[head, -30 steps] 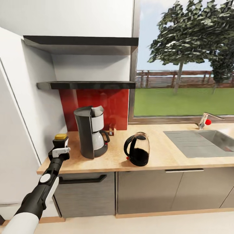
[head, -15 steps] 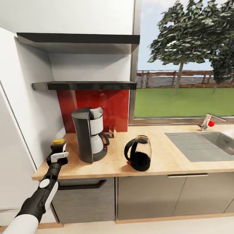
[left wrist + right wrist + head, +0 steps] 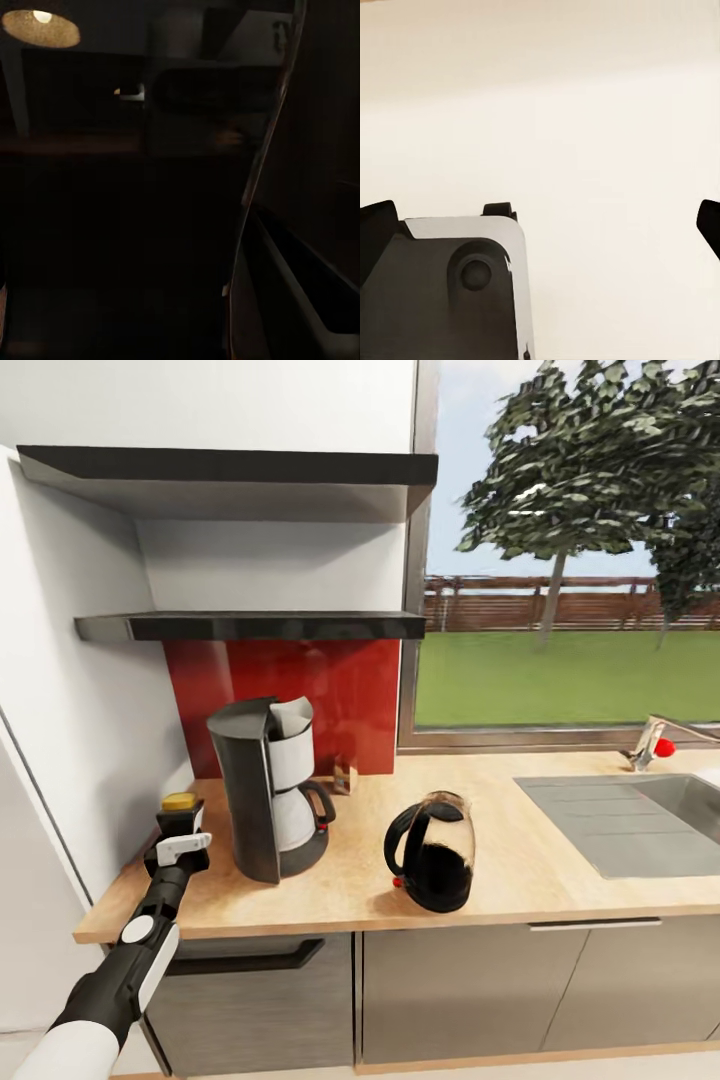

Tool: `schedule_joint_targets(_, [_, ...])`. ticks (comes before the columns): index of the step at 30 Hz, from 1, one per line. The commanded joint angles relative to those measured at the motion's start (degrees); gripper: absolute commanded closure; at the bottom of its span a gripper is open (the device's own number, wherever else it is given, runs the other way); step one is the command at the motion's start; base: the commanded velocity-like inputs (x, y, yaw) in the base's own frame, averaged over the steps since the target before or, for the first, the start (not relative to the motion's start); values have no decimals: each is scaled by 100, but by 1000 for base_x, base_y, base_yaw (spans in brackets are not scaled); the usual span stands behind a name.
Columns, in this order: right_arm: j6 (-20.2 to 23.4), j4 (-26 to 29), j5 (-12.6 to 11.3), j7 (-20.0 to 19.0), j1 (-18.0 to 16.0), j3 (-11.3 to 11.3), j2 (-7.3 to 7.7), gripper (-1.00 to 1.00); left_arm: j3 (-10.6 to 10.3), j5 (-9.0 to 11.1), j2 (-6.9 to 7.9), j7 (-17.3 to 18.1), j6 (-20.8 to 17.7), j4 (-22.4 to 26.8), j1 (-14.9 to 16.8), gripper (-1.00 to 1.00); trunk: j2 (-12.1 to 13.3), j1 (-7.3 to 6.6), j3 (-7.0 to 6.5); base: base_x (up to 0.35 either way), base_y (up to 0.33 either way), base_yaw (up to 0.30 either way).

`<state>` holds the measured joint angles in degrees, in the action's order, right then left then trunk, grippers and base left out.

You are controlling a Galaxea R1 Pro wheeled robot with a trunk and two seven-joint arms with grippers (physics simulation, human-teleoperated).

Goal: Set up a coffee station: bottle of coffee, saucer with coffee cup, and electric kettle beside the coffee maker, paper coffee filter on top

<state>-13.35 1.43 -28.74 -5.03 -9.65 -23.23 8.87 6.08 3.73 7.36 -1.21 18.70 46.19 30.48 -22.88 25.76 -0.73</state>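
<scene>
Left gripper closed around a dark bottle of coffee with a yellow cap, held upright over the near-left end of the countertop, just left of the coffee maker. Left wrist view was nearly black, filled by the bottle's dark glossy side with a lamp reflected in it. Right gripper showed in the right wrist view with fingertips far apart at the frame edges and nothing between them, over a plain cream floor.

Coffee maker was dark grey, upright, with a white carafe on its base and a pale paper filter sitting in the top. Electric kettle stood right of it, apart, black handle facing left, clear body dark inside; contents unclear. A small brown item stood far behind against the red backsplash. Sink lay at the right end. Both shelves looked bare from this angle.
</scene>
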Motion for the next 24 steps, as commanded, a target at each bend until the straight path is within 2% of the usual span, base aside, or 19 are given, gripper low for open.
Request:
schedule_joint_targets(1, [-19, -7, -61, -33, -2, -32, 1, -100, -10, 31, 4, -2, 18, -4, 2, 100, -4, 3, 2, 47, 0, 0])
schedule_joint_targets(4, [-19, -8, -61, -33, -2, -32, 1, -100, 36, 35, 24, -2, 20, -5, -1, 100, -4, 3, 2, 15, 0, 0])
schedule_joint_targets(6, [-19, -5, -61, -33, -2, -32, -1, -100, 149, 32, 30, -2, 72, -57, -6, 100, -4, 3, 2, 2, 0, 0])
schedule_joint_targets(8, [-19, -4, -61, -33, -2, -32, -4, -100, 169, 34, 27, -2, 250, -196, -7, 100, -4, 3, 2, 1, 0, 0])
schedule_joint_targets(11, [-20, -4, -61, -33, -2, -33, -7, -100, 182, 37, -3, -2, 724, -571, -7, 100, -4, 3, 2, 0, 0, 0])
schedule_joint_targets(13, [-19, -7, -61, -33, -2, -33, -8, -100, 188, 39, -10, -2, 821, -712, -7, 100, -4, 3, 2, 0, 0, 0])
schedule_joint_targets(18, [-19, -3, -61, -33, -2, -33, -8, -100, 176, 32, -22, -2, 887, -820, -7, 100, -4, 3, 2, 46, 0, 0])
schedule_joint_targets(24, [-8, -9, -54, -40, -2, -33, -8, -100, 179, 25, -16, -2, 890, -830, -7, 100, -4, 3, 2, 272, 0, 0])
